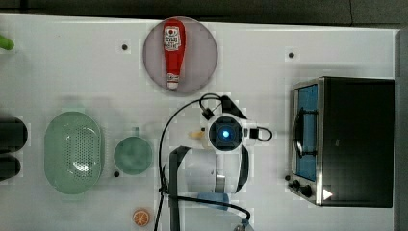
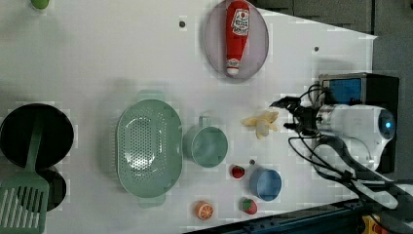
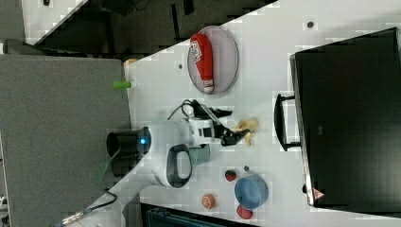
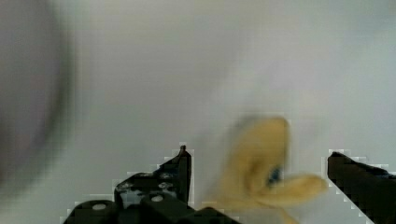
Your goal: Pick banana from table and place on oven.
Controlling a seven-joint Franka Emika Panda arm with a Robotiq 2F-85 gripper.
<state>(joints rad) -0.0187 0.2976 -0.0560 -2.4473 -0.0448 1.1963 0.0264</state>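
My tool over the banana

My tool (image 4: 259,161) is spread wide, grasping nothing; the banana (image 4: 261,163) lies between its fingers on the white bench (image 1: 72,72). In the top view, the oven (image 1: 356,139) sits at three o'clock, and at eleven the ketchup bottle (image 1: 173,50), its label unreadable.

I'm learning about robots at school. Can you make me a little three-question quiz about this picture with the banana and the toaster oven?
1. True or false: the banana lies on the white table.
2. What lies on the round plate? A) ketchup bottle B) orange slice C) strawberry
3. Fill in: the gripper fingers are ____ on either side of the banana.

Key: 1 true; 2 A; 3 open. The toaster oven top holds nothing yet.
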